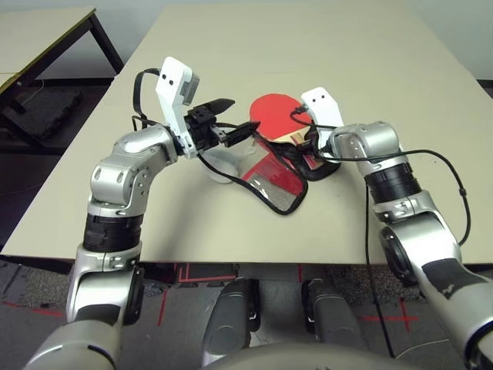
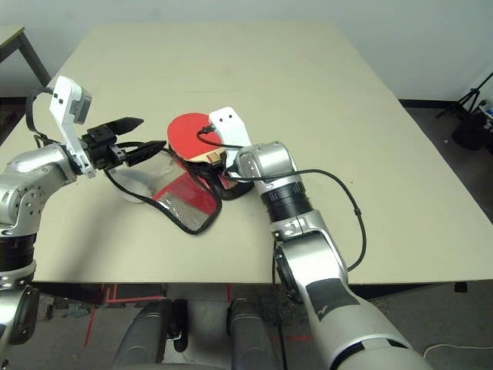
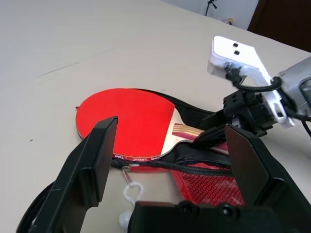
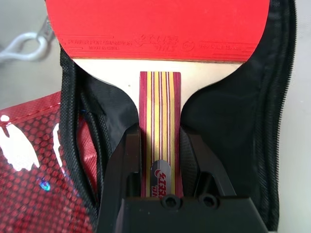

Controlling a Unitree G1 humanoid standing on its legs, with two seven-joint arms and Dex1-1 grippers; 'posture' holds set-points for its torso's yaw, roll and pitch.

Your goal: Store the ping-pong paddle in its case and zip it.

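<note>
The left gripper (image 1: 235,119) hovers with fingers spread wide and empty, just left of the red fabric zip case (image 1: 279,183) lying unzipped on the beige surface (image 1: 370,62). Right of them, the right gripper's (image 4: 163,160) fingers clamp the striped wooden handle of the round red-faced ping-pong paddle (image 3: 127,121), which rests on the case's black lining. Bare surface stretches beyond both to its far edge.

Big beige table (image 1: 347,62) takes up most of the frame. Upper left there's a second table (image 1: 46,35) with black legs, sitting on dark floor. Bottom edge shows grey speckled floor with red tape marks (image 1: 196,274). Pale wall (image 2: 385,31) up top, and a black tripod (image 2: 471,116) far right
</note>
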